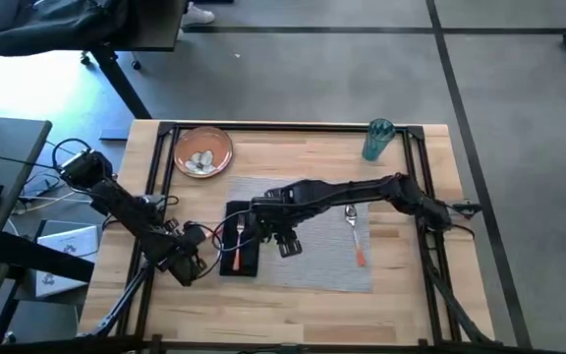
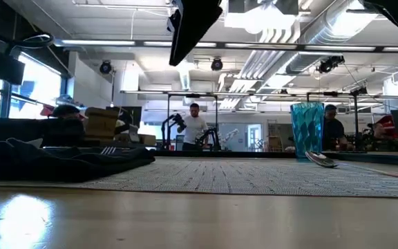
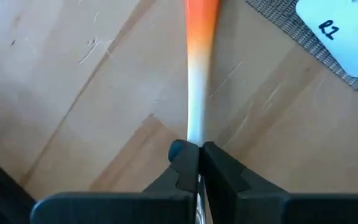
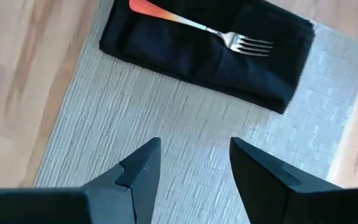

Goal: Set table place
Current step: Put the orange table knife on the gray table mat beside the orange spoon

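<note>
A grey placemat [image 1: 312, 264] lies mid-table. A black napkin [image 4: 166, 59] lies on its left end, and an orange-handled fork [image 4: 229, 37] rests flat on the napkin. An orange-handled spoon [image 1: 355, 231] lies on the mat's right part. The orange-brown plate [image 1: 202, 150] and teal cup [image 1: 377, 140] stand at the far edge. My left gripper [image 3: 194, 152] is left of the napkin, over bare wood, shut on a piece of orange-handled cutlery [image 3: 199, 56]. My right gripper [image 4: 194, 168] hovers open over the mat, just right of the napkin. My left gripper pinches the metal end of the cutlery [image 3: 194, 134] between its two fingers, which lie along the piece. The orange handle [image 3: 202, 15] sticks straight out ahead of the fingertips. The fingers hide its working end, so I cannot tell which utensil it is.
The black rail frame [image 1: 165, 128] runs around the table. The plate holds some small pale things. A white label [image 3: 344, 31] shows above the mat's edge in the left wrist view. People stand in the room beyond the table [image 2: 195, 128].
</note>
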`<action>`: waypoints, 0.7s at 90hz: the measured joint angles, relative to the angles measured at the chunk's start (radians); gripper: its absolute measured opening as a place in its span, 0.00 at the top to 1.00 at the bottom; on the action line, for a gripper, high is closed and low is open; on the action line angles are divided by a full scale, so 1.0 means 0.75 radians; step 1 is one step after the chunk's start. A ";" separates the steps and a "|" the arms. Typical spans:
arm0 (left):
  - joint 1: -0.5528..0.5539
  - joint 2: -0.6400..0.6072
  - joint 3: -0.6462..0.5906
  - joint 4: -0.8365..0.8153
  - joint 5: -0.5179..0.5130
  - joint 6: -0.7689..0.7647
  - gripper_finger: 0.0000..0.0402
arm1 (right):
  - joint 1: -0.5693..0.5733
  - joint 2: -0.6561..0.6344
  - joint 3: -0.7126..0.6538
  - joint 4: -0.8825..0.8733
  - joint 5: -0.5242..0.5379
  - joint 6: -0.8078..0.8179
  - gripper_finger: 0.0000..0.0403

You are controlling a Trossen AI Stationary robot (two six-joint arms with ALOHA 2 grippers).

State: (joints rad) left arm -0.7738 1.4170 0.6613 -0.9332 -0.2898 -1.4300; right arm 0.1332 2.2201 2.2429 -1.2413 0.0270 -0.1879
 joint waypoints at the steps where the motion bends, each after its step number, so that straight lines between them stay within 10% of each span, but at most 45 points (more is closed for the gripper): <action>1: 0.000 0.000 0.000 0.000 0.000 0.000 1.00 | -0.001 -0.005 0.000 -0.002 0.001 -0.002 0.57; 63: 0.126 -0.014 0.257 -0.358 -0.171 -0.033 1.00 | -0.028 -0.182 0.001 -0.149 0.176 0.029 0.57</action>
State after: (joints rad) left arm -0.6792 1.4063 0.8540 -1.2020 -0.4184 -1.4550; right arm 0.1120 2.0834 2.2436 -1.3529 0.1592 -0.1657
